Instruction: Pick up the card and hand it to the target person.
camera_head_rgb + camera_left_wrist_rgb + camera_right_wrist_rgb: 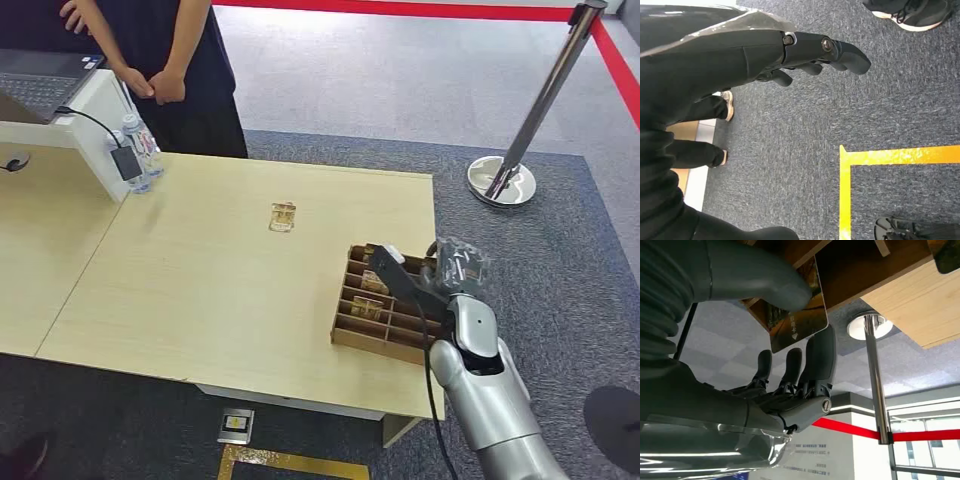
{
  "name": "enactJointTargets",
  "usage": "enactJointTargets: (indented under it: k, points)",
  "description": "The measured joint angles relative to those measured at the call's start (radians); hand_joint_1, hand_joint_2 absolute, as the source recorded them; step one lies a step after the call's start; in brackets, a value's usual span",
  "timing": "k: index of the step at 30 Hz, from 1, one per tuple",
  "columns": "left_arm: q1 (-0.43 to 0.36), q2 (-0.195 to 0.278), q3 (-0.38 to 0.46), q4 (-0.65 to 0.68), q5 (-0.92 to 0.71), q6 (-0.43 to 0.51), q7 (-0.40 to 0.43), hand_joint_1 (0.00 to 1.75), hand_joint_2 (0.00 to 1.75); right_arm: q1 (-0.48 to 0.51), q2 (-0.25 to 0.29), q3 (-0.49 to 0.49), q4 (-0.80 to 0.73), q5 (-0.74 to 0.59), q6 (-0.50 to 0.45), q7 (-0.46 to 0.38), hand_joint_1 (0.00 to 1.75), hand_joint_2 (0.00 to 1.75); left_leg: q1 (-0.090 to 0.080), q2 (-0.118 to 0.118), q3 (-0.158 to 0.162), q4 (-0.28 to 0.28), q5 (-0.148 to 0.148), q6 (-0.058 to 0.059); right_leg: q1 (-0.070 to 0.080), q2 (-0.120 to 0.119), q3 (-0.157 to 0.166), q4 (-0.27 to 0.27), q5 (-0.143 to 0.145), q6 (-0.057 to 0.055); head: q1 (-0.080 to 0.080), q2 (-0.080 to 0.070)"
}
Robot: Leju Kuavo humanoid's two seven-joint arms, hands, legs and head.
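Right wrist view is showing the right hand (791,340) pinching a card (800,315) over the tray (362,325) at the worktop's (226,290) right edge; next comes carrying it to the person (162,60). Left hand (810,55) is hanging, fingers loosely apart, holding nothing.

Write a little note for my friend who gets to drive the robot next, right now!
Right hand: pinches a card between thumb and fingers, at the wooden divider tray on the table's near right corner.
Left hand: hangs by the floor, holds nothing.
Another card lies mid-table, untouched.
Person stands at the table's far side, hands clasped.
Done: card gripped.
Left: carry it over the table and hand it to the person.
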Motion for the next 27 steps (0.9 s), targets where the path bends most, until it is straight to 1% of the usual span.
enactJointTargets:
  k: [2, 5, 8, 13, 21, 27]
  points:
    - [0.0, 0.0, 0.0, 0.0, 0.0, 0.0, 0.0, 0.0, 1.75, 0.0, 0.0, 0.0, 0.0, 0.0, 0.0, 0.0, 1.05, 1.75, 0.0, 0.0, 0.0, 0.0, 0.0, 0.0, 0.0, 0.0, 0.0, 0.0, 0.0, 0.0, 0.0, 0.0]
    - [0.0, 0.0, 0.0, 0.0, 0.0, 0.0, 0.001, 0.0, 1.75, 0.0, 0.0, 0.0, 0.0, 0.0, 0.001, 0.0, 1.19, 1.75, 0.0, 0.0, 0.0, 0.0, 0.0, 0.0, 0.0, 0.0, 0.0, 0.0, 0.0, 0.0, 0.0, 0.0]
    - [0.0, 0.0, 0.0, 0.0, 0.0, 0.0, 0.003, 0.0, 1.75, -0.001, 0.001, 0.0, 0.0, 0.0, 0.001, 0.0, 1.27, 1.75, 0.0, 0.0, 0.0, 0.0, 0.0, 0.0, 0.0, 0.0, 0.0, 0.0, 0.0, 0.0, 0.0, 0.0]
    - [0.0, 0.0, 0.0, 0.0, 0.0, 0.0, 0.004, 0.0, 1.75, -0.007, 0.004, 0.0, 0.0, 0.001, 0.001, 0.0, 1.32, 1.75, 0.0, 0.0, 0.0, 0.0, 0.0, 0.0, 0.0, 0.0, 0.0, 0.0, 0.0, 0.0, 0.0, 0.0]
    - [0.0, 0.0, 0.0, 0.0, 0.0, 0.0, 0.004, 0.0, 1.75, -0.007, 0.008, 0.0, 0.0, 0.001, 0.001, -0.008, 1.35, 1.75, 0.0, 0.0, 0.0, 0.0, 0.0, 0.0, 0.0, 0.0, 0.0, 0.0, 0.0, 0.0, 0.0, 0.0]
    - [0.0, 0.0, 0.0, 0.0, 0.0, 0.001, 0.003, 0.0, 1.75, -0.008, 0.006, 0.0, -0.002, -0.011, -0.007, -0.025, 1.43, 1.75, 0.0, 0.0, 0.0, 0.0, 0.0, 0.0, 0.0, 0.0, 0.0, 0.0, 0.0, 0.0, 0.0, 0.0]
